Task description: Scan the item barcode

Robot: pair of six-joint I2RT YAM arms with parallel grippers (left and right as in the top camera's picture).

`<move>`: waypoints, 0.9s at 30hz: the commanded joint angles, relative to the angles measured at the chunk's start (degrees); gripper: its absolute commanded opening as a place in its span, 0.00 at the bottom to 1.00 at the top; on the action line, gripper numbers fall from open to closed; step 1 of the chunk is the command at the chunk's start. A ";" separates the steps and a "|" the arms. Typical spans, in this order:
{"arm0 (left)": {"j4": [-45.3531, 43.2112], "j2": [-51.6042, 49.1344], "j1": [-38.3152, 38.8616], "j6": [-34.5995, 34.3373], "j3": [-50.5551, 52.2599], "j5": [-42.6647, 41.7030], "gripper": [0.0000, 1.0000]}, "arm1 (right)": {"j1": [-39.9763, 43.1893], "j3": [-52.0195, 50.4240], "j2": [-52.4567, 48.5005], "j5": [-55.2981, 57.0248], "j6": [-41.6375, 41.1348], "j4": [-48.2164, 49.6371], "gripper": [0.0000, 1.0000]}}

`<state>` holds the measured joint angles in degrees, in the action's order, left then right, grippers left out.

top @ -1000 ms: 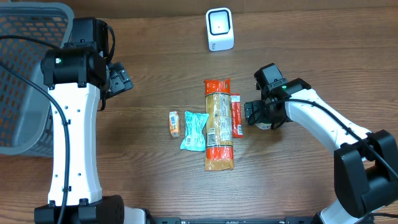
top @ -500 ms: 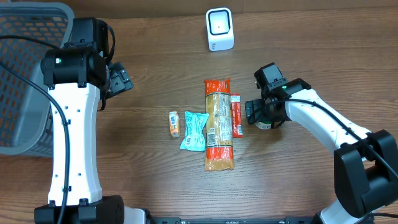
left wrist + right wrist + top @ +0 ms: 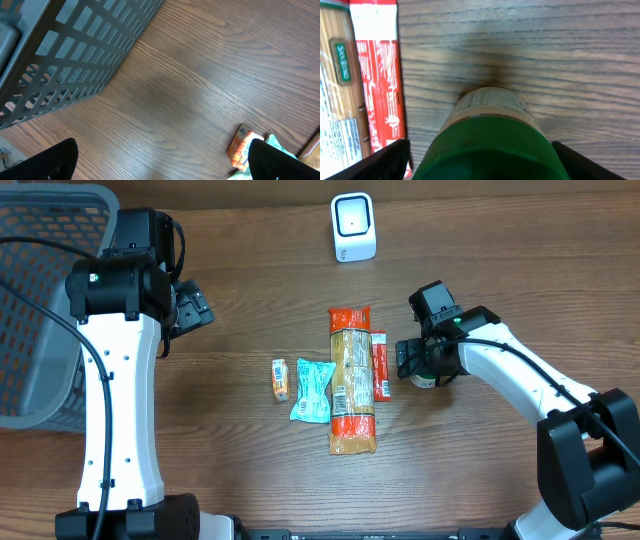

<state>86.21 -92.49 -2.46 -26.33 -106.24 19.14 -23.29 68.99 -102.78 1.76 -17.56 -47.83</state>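
The item at hand is a small jar with a green lid (image 3: 490, 135), standing upright on the wood table right of the packets (image 3: 428, 380). My right gripper (image 3: 482, 162) hangs over it from above (image 3: 418, 366). Its fingers flank the lid, and a thin gap shows at the left finger (image 3: 390, 160), so it is open. The white barcode scanner (image 3: 353, 227) stands at the back centre. My left gripper (image 3: 161, 165) is open over bare wood near the basket (image 3: 190, 310) and holds nothing. No barcode on the jar shows.
A long pasta pack (image 3: 352, 380) lies mid-table, with a slim red packet (image 3: 381, 365) beside it, close to the jar's left. A teal pouch (image 3: 312, 390) and a small orange pack (image 3: 281, 379) lie further left. A grey mesh basket (image 3: 40, 300) fills the far left.
Almost nothing differs. The right gripper has shifted very slightly at the jar. The left arm and the packets have not moved.
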 commanded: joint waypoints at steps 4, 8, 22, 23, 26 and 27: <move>0.11 -0.50 -0.11 1.05 -0.26 0.72 1.00 | -0.11 -0.42 -0.22 0.28 -5.18 0.46 0.77; 0.11 -0.50 -0.11 1.05 -0.26 0.72 1.00 | -0.11 -0.42 -0.22 0.28 -4.61 0.59 0.71; 0.09 -0.50 -0.15 1.05 -0.26 0.72 1.00 | -0.11 -0.42 -0.22 0.31 15.65 -0.92 0.79; 0.11 -0.50 -0.15 1.05 -0.26 0.72 1.00 | -0.11 -0.42 -0.22 0.31 15.78 -0.85 0.84; 0.09 -0.50 -0.15 1.05 -0.26 0.72 1.00 | -0.11 -0.42 -0.22 0.26 14.12 -0.68 0.96; 0.11 -0.50 -0.15 1.05 -0.26 0.72 1.00 | -0.11 -0.42 -0.22 0.26 12.44 -0.70 0.96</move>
<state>86.21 -92.49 -2.46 -26.33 -106.24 19.14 -23.29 68.93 -102.83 1.76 -4.80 -48.75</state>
